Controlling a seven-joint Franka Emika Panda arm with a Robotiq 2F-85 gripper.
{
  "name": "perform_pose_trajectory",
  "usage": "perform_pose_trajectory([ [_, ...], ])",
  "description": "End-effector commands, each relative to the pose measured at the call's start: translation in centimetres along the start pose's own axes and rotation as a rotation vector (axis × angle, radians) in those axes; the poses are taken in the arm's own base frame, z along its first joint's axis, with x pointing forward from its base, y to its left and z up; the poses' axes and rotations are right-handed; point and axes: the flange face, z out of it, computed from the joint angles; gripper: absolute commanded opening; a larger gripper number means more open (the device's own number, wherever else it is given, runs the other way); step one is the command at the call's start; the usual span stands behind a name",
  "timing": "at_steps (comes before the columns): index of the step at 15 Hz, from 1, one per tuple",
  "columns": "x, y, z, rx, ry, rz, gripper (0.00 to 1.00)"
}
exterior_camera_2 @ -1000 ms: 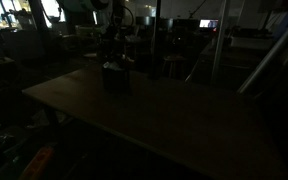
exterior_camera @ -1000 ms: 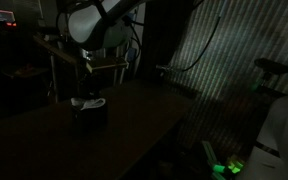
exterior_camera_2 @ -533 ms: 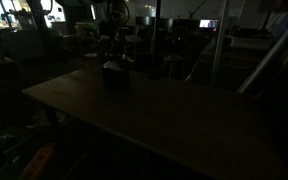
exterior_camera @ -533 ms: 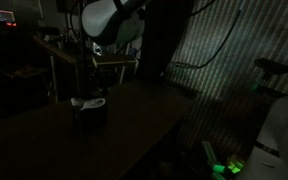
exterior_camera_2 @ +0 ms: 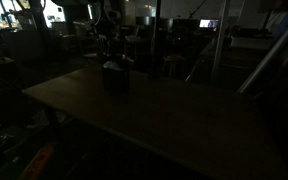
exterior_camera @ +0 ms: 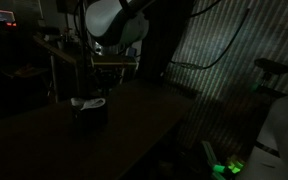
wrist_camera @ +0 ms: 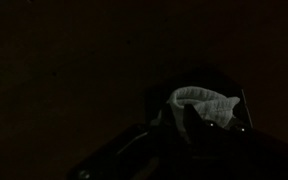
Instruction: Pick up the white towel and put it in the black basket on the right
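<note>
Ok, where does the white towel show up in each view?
Exterior view: white towel left of centre, at the top of the black basket.
Exterior view: too dark to make out; the basket stands upper left.
Wrist view: lower right, in the basket.
Shared landmark: the black basket.

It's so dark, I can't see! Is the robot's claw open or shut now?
Gripper: too dark to tell open or shut; the white towel lies below it in the black basket.
</note>
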Motion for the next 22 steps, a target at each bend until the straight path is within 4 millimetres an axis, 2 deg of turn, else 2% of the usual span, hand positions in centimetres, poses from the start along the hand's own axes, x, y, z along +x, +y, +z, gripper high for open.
perform_pose_trajectory([
  [1, -0.5, -0.2, 0.1, 0.048, 0.023, 0.04, 0.53],
  [4, -0.5, -0.3, 1.0, 0.069, 0.031, 0.042, 0.75],
  [5, -0.4, -0.4, 1.3, 0.075, 0.035, 0.045, 0.8],
  [7, -0.3, -0.4, 1.7, 0.086, 0.041, 0.049, 0.85],
  [9, -0.1, -0.4, 2.2, 0.096, 0.047, 0.053, 0.87],
  [10, 0.1, -0.5, 2.4, 0.102, 0.051, 0.055, 0.82],
  [16, 1.0, -0.6, 3.7, 0.129, 0.072, 0.062, 0.77],
  [17, 1.1, -0.6, 3.8, 0.132, 0.073, 0.063, 0.74],
  [19, 1.3, -0.6, 4.0, 0.135, 0.077, 0.062, 0.48],
  [22, 1.5, -0.8, 3.8, 0.129, 0.076, 0.053, 0.23],
])
